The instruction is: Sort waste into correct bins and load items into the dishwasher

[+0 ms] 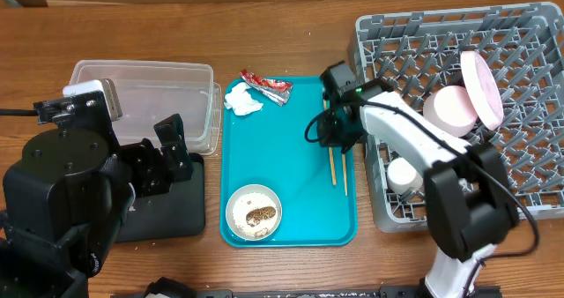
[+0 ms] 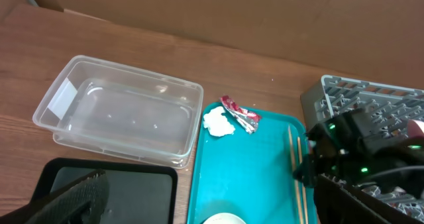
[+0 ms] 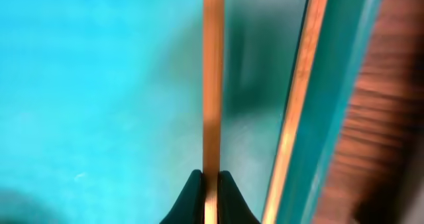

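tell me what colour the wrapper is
The wrapper is red and silver, clearest in the overhead view.

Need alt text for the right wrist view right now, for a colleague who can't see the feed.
Extreme close-up: the right end effector pinches a wooden chopstick over the teal tray. A second chopstick lies beside it along the tray's rim, with blurred wooden table beyond.

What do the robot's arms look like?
The left arm is chunky and mostly black, with a white-and-silver box on top. The right arm has white shells between black joints, a looping black cable, small green lights, and slim black pointed fingers.
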Available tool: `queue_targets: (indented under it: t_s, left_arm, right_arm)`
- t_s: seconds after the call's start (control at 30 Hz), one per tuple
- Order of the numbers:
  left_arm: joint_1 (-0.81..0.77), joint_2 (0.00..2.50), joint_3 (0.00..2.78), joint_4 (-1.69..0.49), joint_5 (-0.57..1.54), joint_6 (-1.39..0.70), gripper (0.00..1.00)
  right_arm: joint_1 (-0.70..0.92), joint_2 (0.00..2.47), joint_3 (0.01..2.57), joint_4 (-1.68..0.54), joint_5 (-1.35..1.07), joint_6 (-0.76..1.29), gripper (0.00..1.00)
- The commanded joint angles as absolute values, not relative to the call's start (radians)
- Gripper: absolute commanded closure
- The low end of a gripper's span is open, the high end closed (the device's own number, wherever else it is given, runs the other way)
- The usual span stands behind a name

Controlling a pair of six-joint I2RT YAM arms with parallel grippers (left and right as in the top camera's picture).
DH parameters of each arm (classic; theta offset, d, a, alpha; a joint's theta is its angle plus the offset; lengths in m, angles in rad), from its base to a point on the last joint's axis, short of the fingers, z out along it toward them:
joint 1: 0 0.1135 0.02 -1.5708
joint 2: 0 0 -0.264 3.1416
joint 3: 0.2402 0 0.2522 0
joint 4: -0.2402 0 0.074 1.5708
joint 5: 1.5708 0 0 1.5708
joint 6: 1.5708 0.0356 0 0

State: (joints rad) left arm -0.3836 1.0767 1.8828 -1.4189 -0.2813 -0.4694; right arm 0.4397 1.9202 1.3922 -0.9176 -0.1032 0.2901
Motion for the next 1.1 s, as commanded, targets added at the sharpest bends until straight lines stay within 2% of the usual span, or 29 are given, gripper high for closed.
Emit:
queue_targets:
  t_s: [0.0,0.17,0.33,0.57,0.63,0.67,0.7,0.87,1.07]
  left_arm:
    - [-0.38,1.08,1.885,-1.419,-0.295,-0.479,0.0]
    - [-0.38,1.08,1.885,-1.418,-0.295,-0.479,0.0]
    - [-0.38,1.08,1.885,-1.418,-0.295,-0.479,0.0]
    - [-0.38,1.08,1.885,-1.419,-0.295,-0.479,0.0]
    - [-0.38,1.08,1.885,-1.419,-0.295,-0.479,0.0]
    - [-0.38,1.08,1.885,-1.418,-0.295,-0.479,0.0]
    - [-0.38,1.08,1.885,-1.418,-0.295,-0.479,0.0]
    - [-0.38,1.08,1.885,-1.419,-0.295,-0.479,0.0]
    - [-0.38,1.08,1.885,-1.418,-0.295,-0.479,0.0]
  right_arm:
    - [0.415,1.76,1.484,-0.936,-0.073,0.231,0.96]
    - [0.321,1.648,1.509,-0.935,0.105,0.223,0.96]
    - [0.223,1.679,1.481,-0.925,0.088,0.121,0.96]
    - [0.21,1.764,1.471,-0.917,0.143,0.033,0.95]
    - [0.212,1.76,1.475,-0.92,0.142,0.018,0.67]
    - [0.214,1.756,1.481,-0.93,0.142,0.018,0.59]
    - [0.22,1.749,1.49,-0.948,0.141,0.019,0.56]
    - [0.305,1.686,1.522,-1.01,0.044,0.022,0.56]
    - [0.46,1.7,1.483,-1.019,0.049,0.068,0.54]
